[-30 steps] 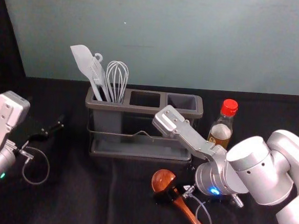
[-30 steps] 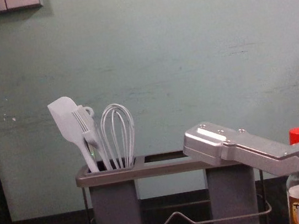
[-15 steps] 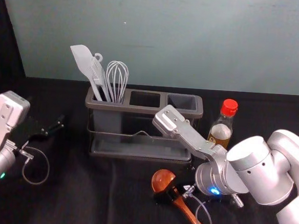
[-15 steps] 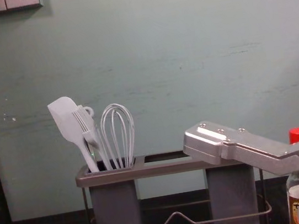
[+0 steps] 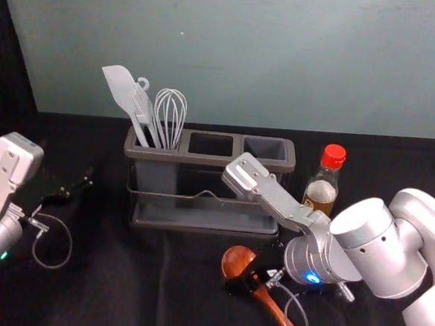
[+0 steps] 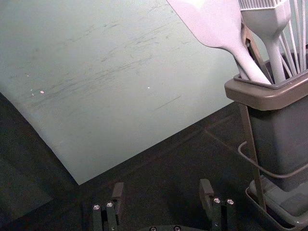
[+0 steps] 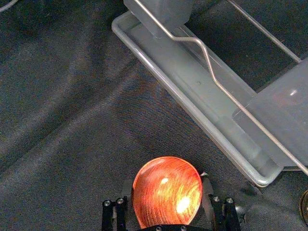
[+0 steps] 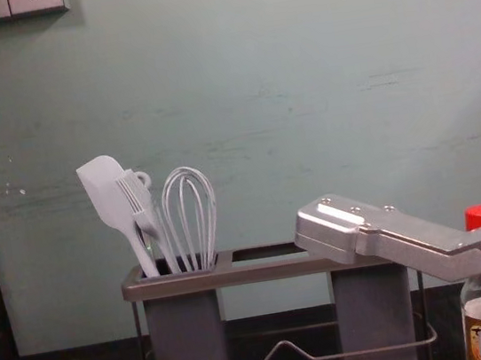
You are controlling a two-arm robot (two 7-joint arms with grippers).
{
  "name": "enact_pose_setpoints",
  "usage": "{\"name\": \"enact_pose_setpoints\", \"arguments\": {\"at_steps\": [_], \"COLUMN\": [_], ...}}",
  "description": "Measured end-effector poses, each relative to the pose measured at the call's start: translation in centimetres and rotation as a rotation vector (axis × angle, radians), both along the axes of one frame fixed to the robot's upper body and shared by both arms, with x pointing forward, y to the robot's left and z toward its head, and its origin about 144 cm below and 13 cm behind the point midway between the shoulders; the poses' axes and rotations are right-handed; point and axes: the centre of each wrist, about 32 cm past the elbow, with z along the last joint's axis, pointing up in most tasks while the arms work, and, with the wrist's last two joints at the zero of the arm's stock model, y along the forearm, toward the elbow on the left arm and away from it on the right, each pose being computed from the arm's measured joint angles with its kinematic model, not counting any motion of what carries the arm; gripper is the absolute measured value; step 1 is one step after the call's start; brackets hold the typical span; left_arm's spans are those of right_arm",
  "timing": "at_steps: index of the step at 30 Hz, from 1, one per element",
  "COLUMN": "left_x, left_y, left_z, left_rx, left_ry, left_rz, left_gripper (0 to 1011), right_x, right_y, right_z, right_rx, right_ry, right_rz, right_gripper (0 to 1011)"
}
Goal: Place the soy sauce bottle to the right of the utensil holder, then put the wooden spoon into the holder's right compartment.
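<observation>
Right gripper (image 5: pixel 252 271) is low in front of the holder in the head view, around the wooden spoon (image 5: pixel 274 309) at its bowl end. In the right wrist view, right gripper (image 7: pixel 167 190) is shut on the spoon's round bowl (image 7: pixel 167 192), a finger against either side. The spoon lies on the cloth, handle toward the near edge. The soy sauce bottle (image 5: pixel 321 190), red-capped, stands upright to the right of the utensil holder (image 5: pixel 210 160). Left gripper (image 5: pixel 78 184) is parked at the left; in the left wrist view, left gripper (image 6: pixel 162 190) is open and empty.
A white spatula (image 5: pixel 120 86), a brush and a whisk (image 5: pixel 170 115) stand in the holder's left compartment. The right forearm (image 5: pixel 274 200) passes in front of the holder's right end, close to the bottle. A wall rises behind the dark cloth.
The spoon has shifted very slightly to the right at the right gripper. Both arms, the holder and the bottle stay where they were.
</observation>
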Motion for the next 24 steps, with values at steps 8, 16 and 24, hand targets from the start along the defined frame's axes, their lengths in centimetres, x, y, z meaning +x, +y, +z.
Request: {"name": "enact_pose_setpoints", "arguments": {"at_steps": [8, 16, 24], "left_x": [0.0, 0.0, 0.0], "left_y": [0.0, 0.0, 0.0], "left_z": [0.0, 0.0, 0.0], "left_rx": [0.0, 0.0, 0.0], "left_ry": [0.0, 0.0, 0.0], "left_rz": [0.0, 0.0, 0.0], "left_gripper": [1011, 1011, 1012], "right_x": [0.0, -1.3, -2.4], "right_y": [0.0, -0.2, -0.3], "right_z": [0.0, 0.4, 0.9], "right_rx": [0.0, 0.018, 0.047], "right_ry": [0.0, -0.069, -0.129], "right_rz": [0.0, -0.017, -0.033], "right_gripper": [842, 842, 842]}}
